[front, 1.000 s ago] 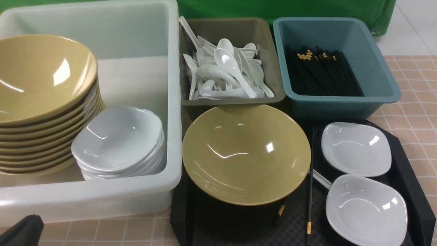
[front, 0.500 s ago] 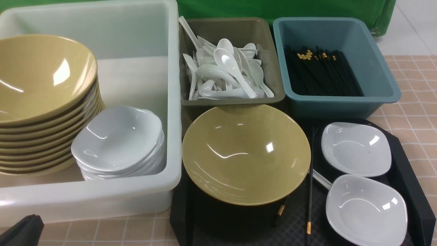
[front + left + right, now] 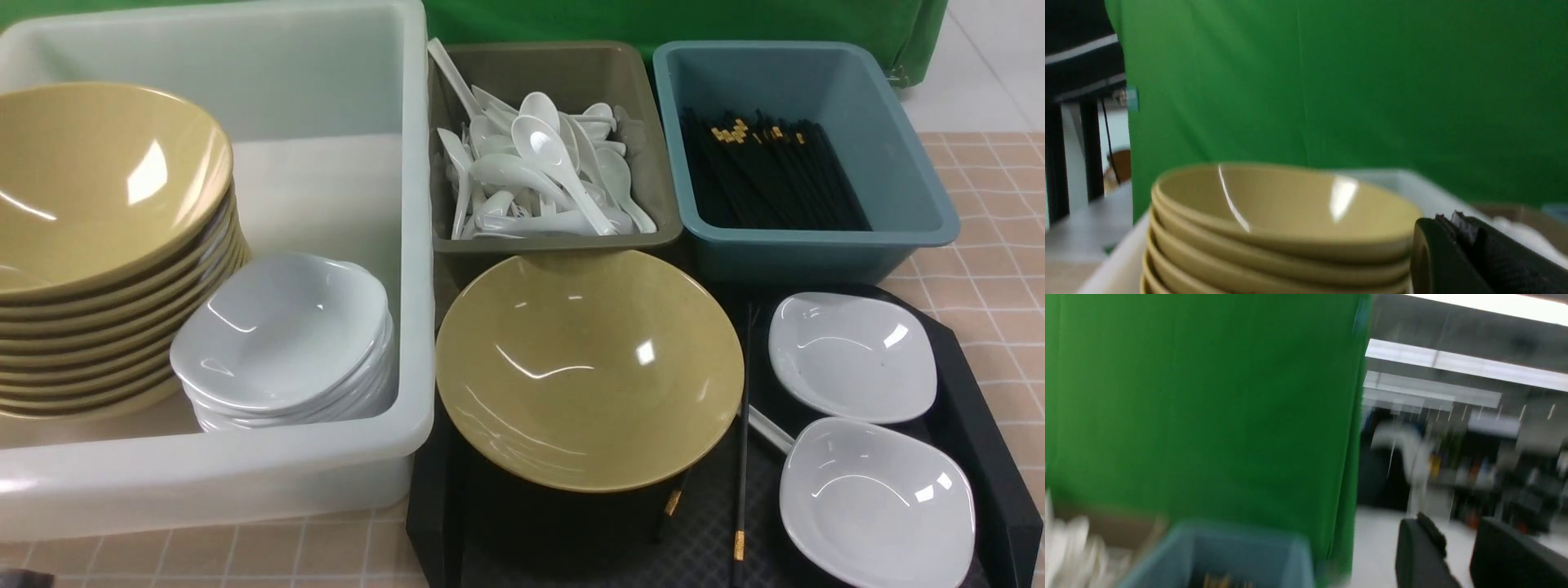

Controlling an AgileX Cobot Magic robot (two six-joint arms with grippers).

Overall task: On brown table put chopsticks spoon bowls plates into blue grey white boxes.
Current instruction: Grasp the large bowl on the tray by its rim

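On the black tray (image 3: 980, 392) sit a yellow bowl (image 3: 588, 367), two white plates (image 3: 851, 355) (image 3: 876, 500), black chopsticks (image 3: 741, 457) and a spoon (image 3: 767, 429) showing only its handle. The white box (image 3: 412, 245) holds stacked bowls (image 3: 106, 245) and plates (image 3: 282, 335). The grey box (image 3: 571, 69) holds spoons, the blue box (image 3: 898, 163) chopsticks. My left gripper (image 3: 1453, 220) is shut and empty beside the bowl stack (image 3: 1282, 204). My right gripper (image 3: 1457, 526) stands open and empty in the air, off to one side of the blue box (image 3: 1229, 547).
The brown table (image 3: 996, 212) shows bare tiles to the right of the blue box and along the front below the white box. A green curtain (image 3: 653, 16) hangs behind the boxes. The right wrist view is blurred.
The dark left gripper that showed at the front view's bottom left corner has risen almost out of that view. Nothing on the table has moved.
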